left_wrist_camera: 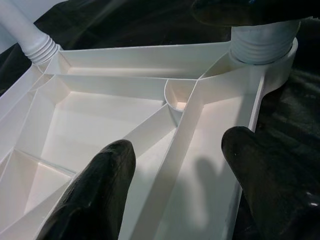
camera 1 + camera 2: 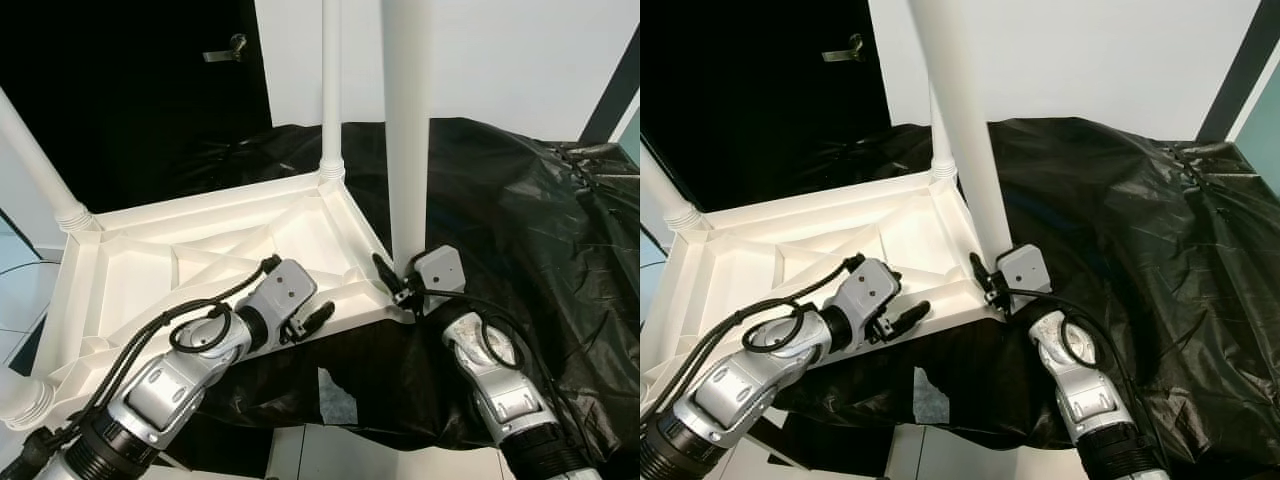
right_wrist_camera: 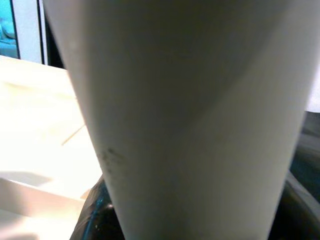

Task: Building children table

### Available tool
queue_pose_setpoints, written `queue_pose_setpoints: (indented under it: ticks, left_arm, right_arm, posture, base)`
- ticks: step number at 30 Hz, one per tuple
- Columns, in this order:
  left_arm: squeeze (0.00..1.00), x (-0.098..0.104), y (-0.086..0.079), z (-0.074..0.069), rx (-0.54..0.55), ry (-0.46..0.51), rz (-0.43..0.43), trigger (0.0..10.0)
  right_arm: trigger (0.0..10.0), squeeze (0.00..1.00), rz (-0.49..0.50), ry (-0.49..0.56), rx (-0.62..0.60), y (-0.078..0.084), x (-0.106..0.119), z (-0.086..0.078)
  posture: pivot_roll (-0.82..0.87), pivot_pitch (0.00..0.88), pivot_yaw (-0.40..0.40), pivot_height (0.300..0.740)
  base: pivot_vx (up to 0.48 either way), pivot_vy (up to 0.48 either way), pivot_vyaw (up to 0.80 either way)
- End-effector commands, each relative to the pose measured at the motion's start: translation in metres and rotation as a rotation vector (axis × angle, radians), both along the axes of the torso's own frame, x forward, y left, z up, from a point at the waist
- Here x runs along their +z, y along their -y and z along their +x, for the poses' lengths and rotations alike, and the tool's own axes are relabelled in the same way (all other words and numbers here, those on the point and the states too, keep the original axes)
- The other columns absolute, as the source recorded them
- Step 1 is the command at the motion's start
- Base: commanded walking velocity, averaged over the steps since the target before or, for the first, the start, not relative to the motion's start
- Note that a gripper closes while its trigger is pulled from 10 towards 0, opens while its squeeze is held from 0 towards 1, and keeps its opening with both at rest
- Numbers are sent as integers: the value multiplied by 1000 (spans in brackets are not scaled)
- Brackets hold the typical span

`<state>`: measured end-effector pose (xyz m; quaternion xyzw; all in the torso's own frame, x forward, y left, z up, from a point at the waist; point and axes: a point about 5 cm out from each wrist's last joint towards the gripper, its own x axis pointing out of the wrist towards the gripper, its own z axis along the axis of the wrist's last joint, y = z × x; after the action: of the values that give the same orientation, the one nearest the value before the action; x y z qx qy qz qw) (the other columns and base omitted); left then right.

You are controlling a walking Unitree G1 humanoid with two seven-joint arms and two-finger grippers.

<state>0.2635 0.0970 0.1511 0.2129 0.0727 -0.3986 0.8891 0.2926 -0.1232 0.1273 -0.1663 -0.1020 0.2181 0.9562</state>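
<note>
A white plastic table top lies upside down on a black plastic sheet. White legs stand up from its corners. My right gripper is at the base of the near right leg, shut on it just above the socket, and that leg looms close in the right wrist view. My left gripper rests at the top's front edge, open. Its black fingers straddle a rib beside the front rim.
Other legs rise at the far corner, the left corner and the near left corner. Behind is a dark doorway with a handle and a white wall. The black sheet hangs over the front edge above pale floor.
</note>
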Motion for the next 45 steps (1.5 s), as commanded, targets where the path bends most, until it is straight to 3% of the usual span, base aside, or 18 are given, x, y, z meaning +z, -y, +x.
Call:
queue_pose_setpoints:
  ticks: [1,6,9,19,34,43,45]
  left_arm:
    - [0,2,5,-7,-191,-66,20,10000]
    - [0,3,5,-6,-192,-64,22,10000]
    - [0,4,2,-7,-189,-65,27,10000]
    - [0,4,-1,-7,-184,-65,29,10000]
    - [0,5,2,-7,-187,-65,28,10000]
    - [0,6,2,-8,-188,-64,27,10000]
    - [0,6,2,-8,-187,-63,27,10000]
  right_arm:
    - [10000,0,-2,-170,6,2,-33,-7]
    - [10000,0,36,-208,17,0,-36,-6]
    - [10000,0,121,-306,15,-2,-42,-3]
    - [10000,0,285,-425,1,-3,-46,0]
    - [10000,0,342,-529,-23,6,-52,1]
    - [10000,0,268,-508,-31,5,-53,0]
    - [10000,0,266,-491,-82,4,-53,0]
  posture:
    - [74,0,52,740]
    - [78,0,59,740]
    - [81,0,60,740]
    - [80,0,60,740]
    - [78,0,61,740]
    - [79,0,57,740]
    - [80,0,56,740]
  base:
    - [0,0,0]
    - [0,0,0]
    - [0,0,0]
    - [0,0,0]
    - [0,0,0]
    - [0,0,0]
    - [0,0,0]
